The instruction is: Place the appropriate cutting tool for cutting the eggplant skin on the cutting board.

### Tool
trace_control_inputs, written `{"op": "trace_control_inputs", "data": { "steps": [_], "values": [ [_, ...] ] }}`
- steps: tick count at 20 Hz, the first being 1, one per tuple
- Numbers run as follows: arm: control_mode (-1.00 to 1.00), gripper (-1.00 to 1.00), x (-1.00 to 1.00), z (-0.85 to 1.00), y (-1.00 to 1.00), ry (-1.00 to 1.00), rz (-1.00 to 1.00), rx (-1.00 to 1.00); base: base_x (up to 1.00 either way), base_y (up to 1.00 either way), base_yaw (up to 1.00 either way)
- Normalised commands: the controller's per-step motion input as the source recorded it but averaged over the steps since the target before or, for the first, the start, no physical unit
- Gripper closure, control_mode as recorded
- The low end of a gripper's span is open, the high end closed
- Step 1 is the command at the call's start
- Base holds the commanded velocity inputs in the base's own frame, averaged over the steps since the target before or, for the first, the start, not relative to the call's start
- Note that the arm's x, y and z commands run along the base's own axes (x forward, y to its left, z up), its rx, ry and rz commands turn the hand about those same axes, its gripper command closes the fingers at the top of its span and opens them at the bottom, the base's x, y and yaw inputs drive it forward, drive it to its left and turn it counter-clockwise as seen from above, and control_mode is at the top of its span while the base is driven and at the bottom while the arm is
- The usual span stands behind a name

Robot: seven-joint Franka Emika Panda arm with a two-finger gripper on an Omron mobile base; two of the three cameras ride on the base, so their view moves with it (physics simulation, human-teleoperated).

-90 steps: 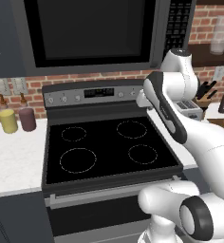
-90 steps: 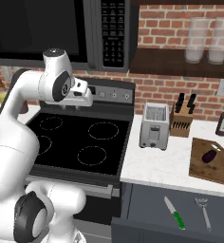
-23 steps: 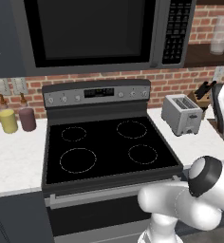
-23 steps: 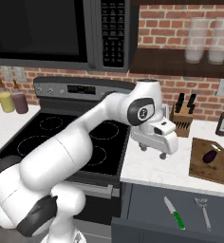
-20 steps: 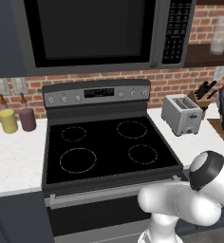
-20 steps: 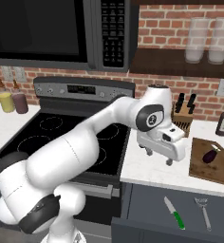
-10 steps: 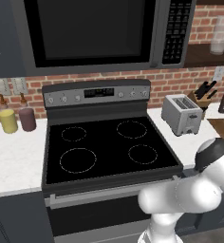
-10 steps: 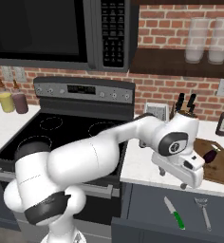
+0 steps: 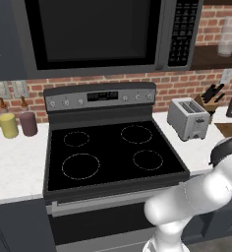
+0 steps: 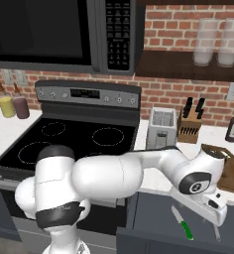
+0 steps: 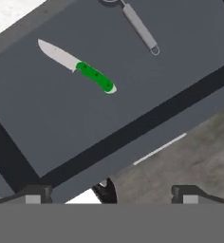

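Knife (image 11: 77,70) lies diagonal in drawer (image 11: 133,109), blade toward upper left; pincer (image 11: 111,194) spread.

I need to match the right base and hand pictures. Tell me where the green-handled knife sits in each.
Right base view: the green-handled knife lies low and right of centre, with its blade pointing up and left.
Hand view: the knife is in the upper left, with its blade toward the top left corner.
Shared landmark: the open dark drawer, on whose floor the knife lies.

The green-handled knife (image 11: 78,68) lies flat in the open dark drawer; the dark brown cutting board (image 10: 231,174) rests on the bench.
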Motion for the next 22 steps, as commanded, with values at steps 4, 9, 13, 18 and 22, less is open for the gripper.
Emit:
{"op": "trace_control_inputs", "data": {
  "steps": [4, 9, 13, 18, 22],
  "values": [
    [-1.00, -1.00, -0.02, -0.45, -0.06, -0.04, 0.15, -0.04, 0.00, 0.00, 0.00],
    [-1.00, -1.00, 0.11, -0.21, -0.18, -0.06, 0.22, -0.03, 0.00, 0.00, 0.00],
    [-1.00, -1.00, 0.11, -0.33, -0.22, -0.04, 0.22, -0.01, 0.00, 0.00, 0.00],
    [-1.00, -1.00, 0.00, -0.44, -0.07, -0.11, 0.20, -0.03, 0.00, 0.00, 0.00],
    [-1.00, -1.00, 0.00, -0.31, -0.09, -0.15, 0.11, 0.00, 0.00, 0.00, 0.00]
  ]
}}
